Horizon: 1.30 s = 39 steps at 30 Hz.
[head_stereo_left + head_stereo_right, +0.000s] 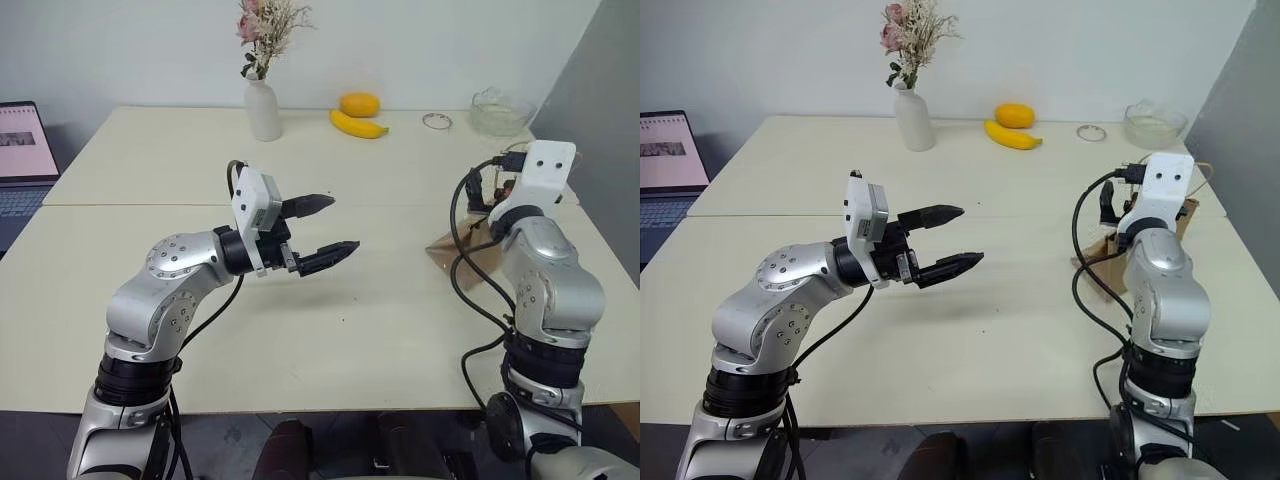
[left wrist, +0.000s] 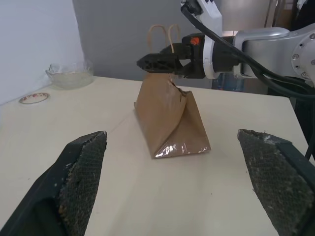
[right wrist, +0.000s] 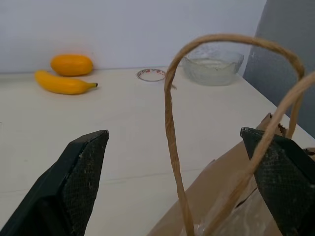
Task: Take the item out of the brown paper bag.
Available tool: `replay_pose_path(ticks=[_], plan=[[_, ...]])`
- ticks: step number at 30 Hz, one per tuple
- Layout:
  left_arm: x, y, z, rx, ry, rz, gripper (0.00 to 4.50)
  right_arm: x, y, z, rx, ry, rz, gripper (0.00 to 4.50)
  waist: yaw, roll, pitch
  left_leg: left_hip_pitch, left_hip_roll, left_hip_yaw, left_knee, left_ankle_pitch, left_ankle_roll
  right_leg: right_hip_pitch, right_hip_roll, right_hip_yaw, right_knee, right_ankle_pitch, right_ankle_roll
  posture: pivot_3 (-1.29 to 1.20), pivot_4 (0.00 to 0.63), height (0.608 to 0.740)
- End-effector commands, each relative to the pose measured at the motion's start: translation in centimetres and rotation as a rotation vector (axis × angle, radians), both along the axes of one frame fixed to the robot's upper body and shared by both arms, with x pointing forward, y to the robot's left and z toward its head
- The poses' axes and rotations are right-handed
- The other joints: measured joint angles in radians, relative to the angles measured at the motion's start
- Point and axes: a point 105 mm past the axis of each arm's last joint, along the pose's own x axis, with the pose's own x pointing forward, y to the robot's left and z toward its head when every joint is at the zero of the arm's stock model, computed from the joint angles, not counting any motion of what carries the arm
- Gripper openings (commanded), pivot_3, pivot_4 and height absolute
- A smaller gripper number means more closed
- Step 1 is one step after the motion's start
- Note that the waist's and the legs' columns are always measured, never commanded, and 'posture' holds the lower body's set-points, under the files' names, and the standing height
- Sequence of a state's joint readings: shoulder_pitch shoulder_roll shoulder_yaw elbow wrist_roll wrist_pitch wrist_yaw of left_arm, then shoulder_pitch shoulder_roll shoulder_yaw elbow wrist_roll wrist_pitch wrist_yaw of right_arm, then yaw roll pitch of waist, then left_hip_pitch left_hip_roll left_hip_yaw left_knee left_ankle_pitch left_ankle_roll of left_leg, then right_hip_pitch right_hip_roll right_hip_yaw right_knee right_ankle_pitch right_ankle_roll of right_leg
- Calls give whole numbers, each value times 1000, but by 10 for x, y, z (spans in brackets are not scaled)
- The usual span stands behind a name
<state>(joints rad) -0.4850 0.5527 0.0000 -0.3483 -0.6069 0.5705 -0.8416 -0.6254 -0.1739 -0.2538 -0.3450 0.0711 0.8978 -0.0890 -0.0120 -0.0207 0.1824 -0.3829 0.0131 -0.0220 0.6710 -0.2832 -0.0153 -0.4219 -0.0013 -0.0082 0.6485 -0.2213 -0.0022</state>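
Left gripper (image 1: pixel 325 231) jaws wide, empty; right gripper (image 2: pixel 142 62) likewise.

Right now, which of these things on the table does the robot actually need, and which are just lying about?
Needed:
- brown paper bag
- right gripper, open at the bag's handles
- left gripper, open, away from the bag

Lying about:
- banana
- orange fruit
- vase of dried flowers
- glass bowl
- laptop

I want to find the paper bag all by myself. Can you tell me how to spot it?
Look at the big cream table, then go to its right side, just beyond the right gripper. There stands the brown paper bag, creased, with thin tan loop handles. The fruit, bowl and vase sit far off at the back wall.
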Motion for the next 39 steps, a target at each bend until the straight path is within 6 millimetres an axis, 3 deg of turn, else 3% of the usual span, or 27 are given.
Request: replay_pose_path(ticks=[1,3,6,16,25,30,39], plan=[[-3,-2,9,1,-44,-10,4462,1,-5,22,22,-85,-15,4500,0,0,0,0,0,0,0,0,0,0,0,0,0,0,0,0,150,740],[-3,-2,9,1,-44,-10,4462,3,-7,25,36,-92,-24,4500,0,0,0,0,0,0,-1,0,0,0,0,0,-1,0,0,0,150,740],[-2,-2,9,9,-49,-6,4500,7,-12,31,61,-106,-30,3890,0,0,0,0,0,0,-2,0,0,0,0,0,-1,0,0,0,150,740],[-2,-1,8,12,-48,1,4500,14,-14,41,106,-140,14,134,-1,0,0,0,0,1,-6,0,0,-1,0,1,-2,0,0,0,150,740],[-2,0,9,4,-49,10,4500,13,-18,50,84,-148,60,57,-2,0,0,0,0,1,-6,0,0,-1,-1,1,-2,0,0,0,150,740],[-2,2,13,-40,-30,27,4500,17,-23,74,-21,-135,171,57,-4,2,2,0,0,1,-6,0,0,-1,-1,1,-3,0,0,0,150,740],[-3,11,6,-64,18,89,4500,16,40,95,-158,-25,734,57,-20,2,2,1,0,3,-8,0,0,-2,0,2,-3,0,0,0,150,740]])
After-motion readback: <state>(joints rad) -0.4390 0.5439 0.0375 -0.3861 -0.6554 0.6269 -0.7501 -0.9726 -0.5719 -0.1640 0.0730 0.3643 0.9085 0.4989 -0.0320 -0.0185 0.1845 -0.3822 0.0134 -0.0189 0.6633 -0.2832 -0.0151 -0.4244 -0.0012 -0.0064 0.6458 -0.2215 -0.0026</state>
